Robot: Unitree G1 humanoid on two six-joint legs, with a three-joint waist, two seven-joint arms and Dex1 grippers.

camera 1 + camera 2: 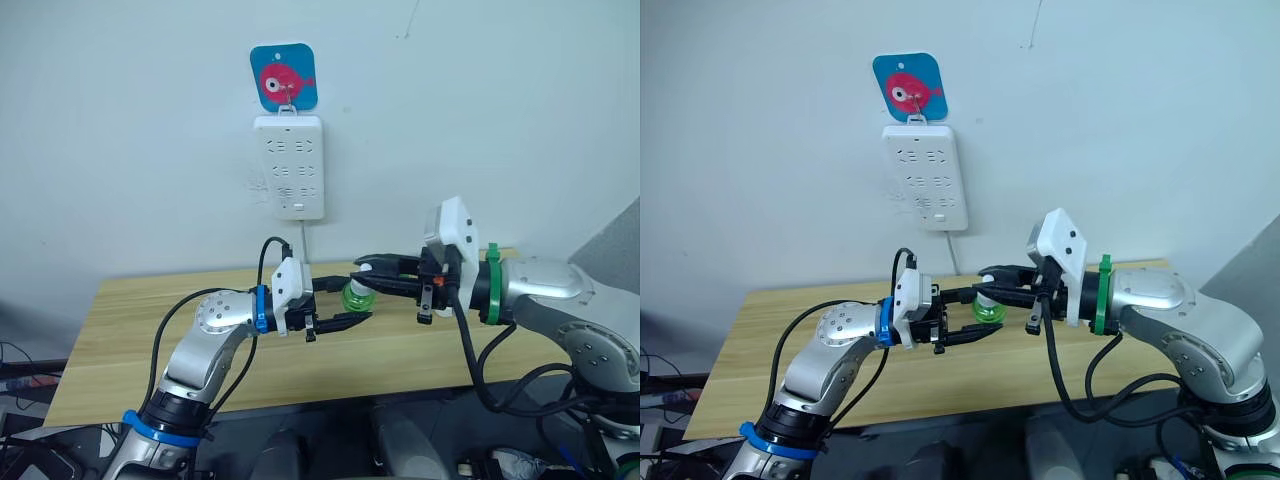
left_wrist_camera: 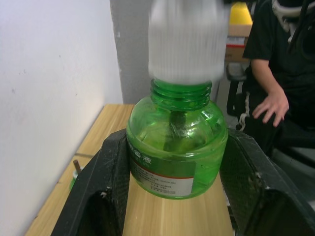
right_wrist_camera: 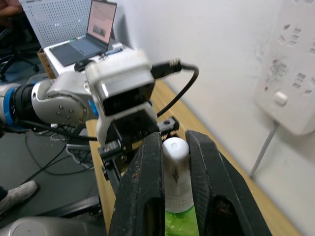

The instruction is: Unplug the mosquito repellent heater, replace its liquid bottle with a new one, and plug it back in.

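Green bottle (image 2: 176, 147) between left fingers (image 2: 106, 182); right fingers (image 3: 147, 191) grip its cap (image 3: 175, 169).

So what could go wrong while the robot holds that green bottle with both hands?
The left hand grips the green bottle and the right hand pinches its white cap above the table. If the cap comes off with a jerk, liquid might spill. If either grip slips, the bottle could drop and roll.

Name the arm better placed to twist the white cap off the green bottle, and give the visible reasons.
Right. The right gripper already clamps the white cap, while the left gripper braces the green bottle body between its jaws.
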